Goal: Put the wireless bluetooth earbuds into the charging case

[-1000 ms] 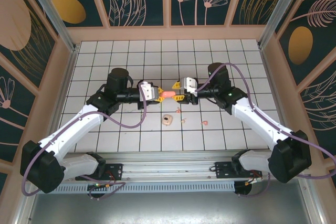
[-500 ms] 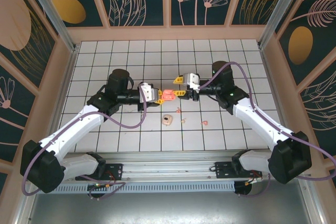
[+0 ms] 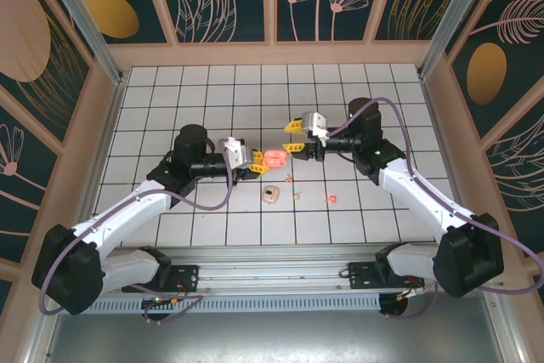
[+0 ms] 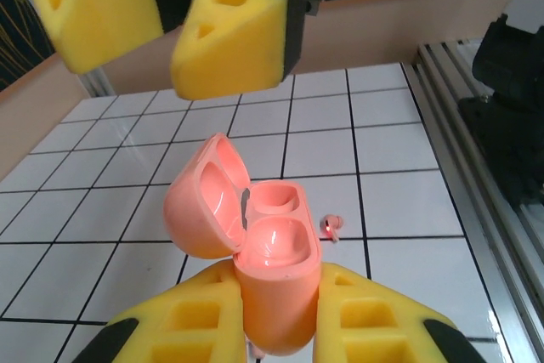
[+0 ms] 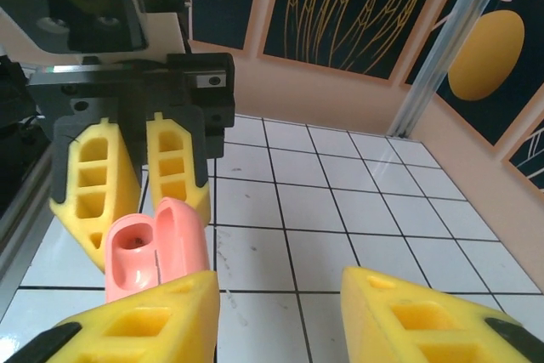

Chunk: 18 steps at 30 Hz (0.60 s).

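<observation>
1. Cases, two in all. A salmon-pink charging case (image 3: 274,157) is held in the air with its lid swung open, and a cream case (image 3: 270,195) lies on the tiles nearer the arm bases.
2. Three earbuds can be counted loose on the white tiled table (image 3: 170,99). A pink bud (image 3: 289,180) lies just below the held case, a cream bud (image 3: 297,196) lies beside the cream case, and a second pink bud (image 3: 331,199) lies further right. In the left wrist view both wells of the pink case look bare.
3. Two grippers meet over the table's middle. The left gripper (image 3: 259,160) is clamped on the lower body of the pink case. The right gripper (image 3: 294,136) faces it from close by, jaws spread with nothing between them.
4. Wooden walls (image 3: 110,125) and metal posts close in the far, left and right sides, and bare tiles run out to them all round.
5. The cream case and the three buds cluster on the tiles just near of the grippers. A purple cable (image 3: 212,201) loops off each arm.
</observation>
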Each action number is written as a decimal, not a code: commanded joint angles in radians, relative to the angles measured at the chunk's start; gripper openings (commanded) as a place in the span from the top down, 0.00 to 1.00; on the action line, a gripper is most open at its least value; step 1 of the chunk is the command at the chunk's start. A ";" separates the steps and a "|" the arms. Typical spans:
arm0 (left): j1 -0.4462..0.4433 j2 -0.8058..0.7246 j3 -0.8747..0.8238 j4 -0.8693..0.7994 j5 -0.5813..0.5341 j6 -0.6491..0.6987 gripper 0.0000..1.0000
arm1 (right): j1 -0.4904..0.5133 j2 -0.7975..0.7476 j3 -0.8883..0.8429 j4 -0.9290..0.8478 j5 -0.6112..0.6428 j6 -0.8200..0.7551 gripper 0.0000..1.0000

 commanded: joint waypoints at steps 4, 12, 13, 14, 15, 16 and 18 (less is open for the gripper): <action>-0.004 -0.007 -0.114 0.404 0.001 -0.246 0.92 | -0.026 0.019 0.063 -0.017 -0.077 0.074 0.56; -0.006 0.087 -0.285 0.825 -0.131 -0.444 0.93 | -0.069 0.012 0.111 -0.126 0.248 0.523 0.56; -0.005 0.099 -0.309 0.881 -0.155 -0.466 0.93 | -0.071 0.013 0.120 -0.174 0.307 0.562 0.56; -0.005 0.114 -0.332 0.930 -0.181 -0.486 0.93 | -0.073 0.014 0.127 -0.235 0.369 0.611 0.56; -0.005 0.129 -0.347 0.969 -0.199 -0.501 0.93 | -0.075 0.014 0.128 -0.290 0.419 0.658 0.56; -0.005 0.143 -0.356 0.995 -0.207 -0.512 0.93 | -0.076 0.014 0.128 -0.331 0.470 0.711 0.56; -0.005 0.165 -0.361 1.017 -0.204 -0.518 0.93 | -0.077 0.015 0.130 -0.451 0.575 0.830 0.56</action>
